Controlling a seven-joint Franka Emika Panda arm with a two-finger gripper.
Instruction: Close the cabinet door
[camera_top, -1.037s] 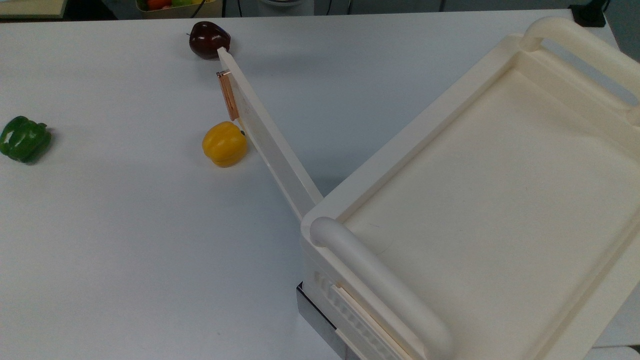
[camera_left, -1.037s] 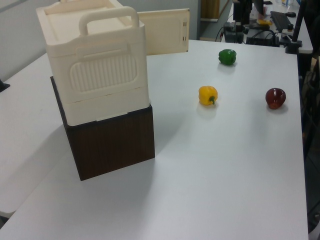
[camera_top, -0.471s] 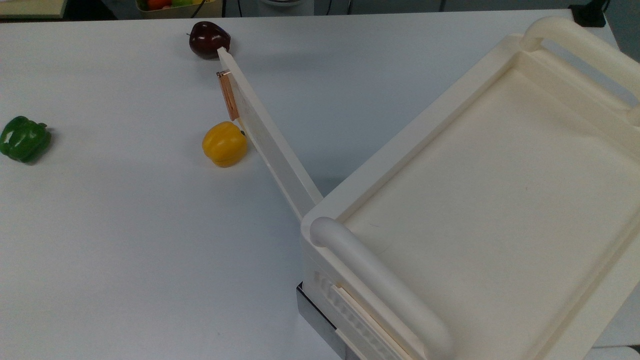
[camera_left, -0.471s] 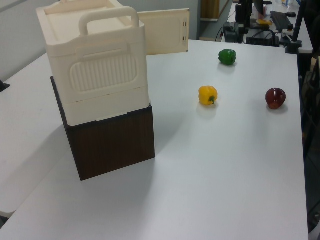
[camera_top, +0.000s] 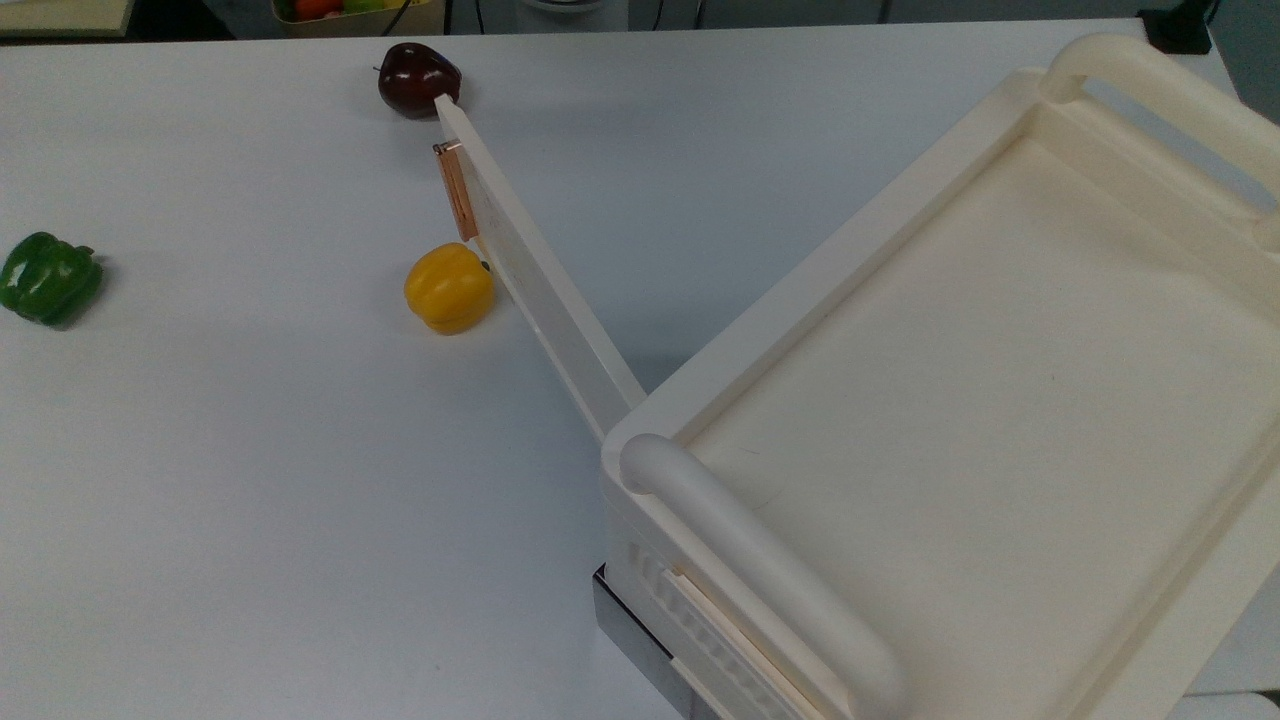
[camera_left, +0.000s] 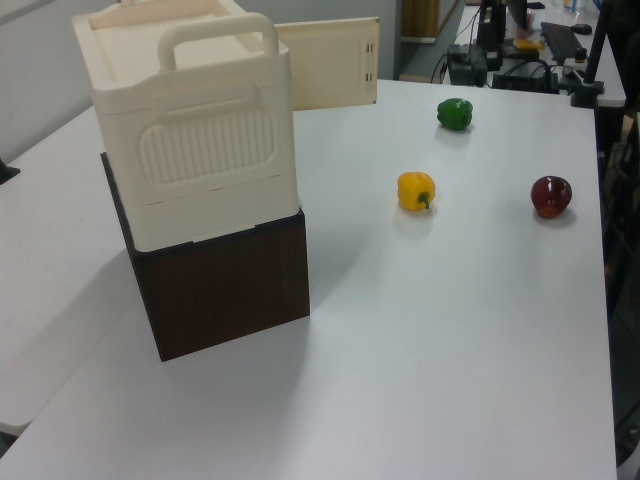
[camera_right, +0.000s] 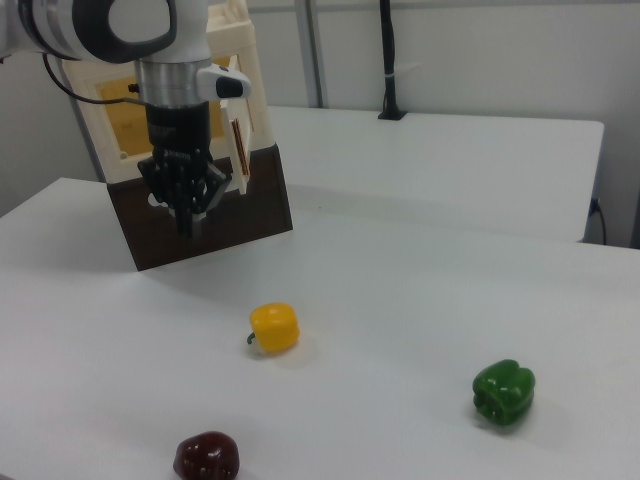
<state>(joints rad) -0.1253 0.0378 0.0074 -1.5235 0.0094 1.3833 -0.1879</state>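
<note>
The cabinet (camera_top: 980, 400) was seen standing on a dark brown base (camera_left: 225, 285) on the white table (camera_top: 250, 480); its recessed top and rounded end handles were shown in the top view. The door (camera_top: 530, 270) was found swung wide open, hinged at the cabinet's corner and running out over the table toward the top view's upper left; its copper handle (camera_top: 458, 193) was carried near the free end. In the left view the door (camera_left: 330, 65) was shown behind the cabinet (camera_left: 190, 130), its flat face turned to the camera.

In the right view the gripper (camera_right: 186, 222) was seen pointing straight down in front of the base (camera_right: 200, 225); its fingers were drawn close together with nothing held between them. The door (camera_right: 238, 130) was viewed nearly edge-on there, just to the right view's right of the gripper and apart from it; the handle (camera_right: 237, 150) lay slightly above the fingertips.

A yellow pepper (camera_top: 449, 288) was placed just beside the door on the top view's left; whether it touched the panel could not be told. A dark red apple (camera_top: 418, 78) lay near the door's free end; a green pepper (camera_top: 48, 278) lay well apart, at the top view's left edge.
</note>
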